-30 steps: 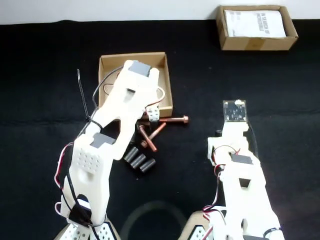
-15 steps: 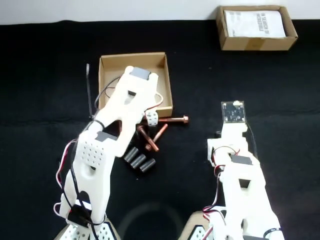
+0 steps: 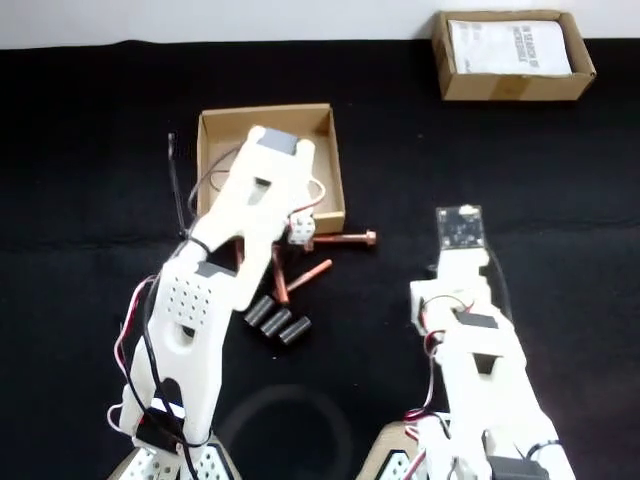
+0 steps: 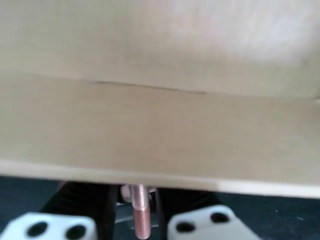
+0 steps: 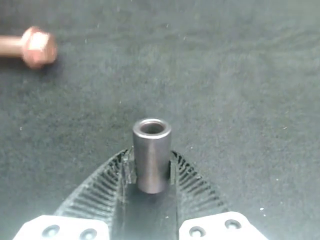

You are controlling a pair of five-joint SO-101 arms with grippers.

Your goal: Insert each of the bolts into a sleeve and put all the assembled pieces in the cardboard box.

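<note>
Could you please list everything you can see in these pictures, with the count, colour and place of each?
open brown cardboard box: one, brown, mid-table, partly under the left arm.
second brown cardboard box: one, brown, far right corner, with a white printed sheet inside.
copper-coloured metal bolts: at least three, copper, by the open box's near wall; one is in the left tool.
dark grey metal sleeves: four, dark grey; three in a row on the cloth near the bolts, one in the right tool.
black cloth-covered table: one, black, under everything.
white robot arms: two, white, at the near edge; left tool shut on a bolt, right tool shut on a sleeve.
</note>
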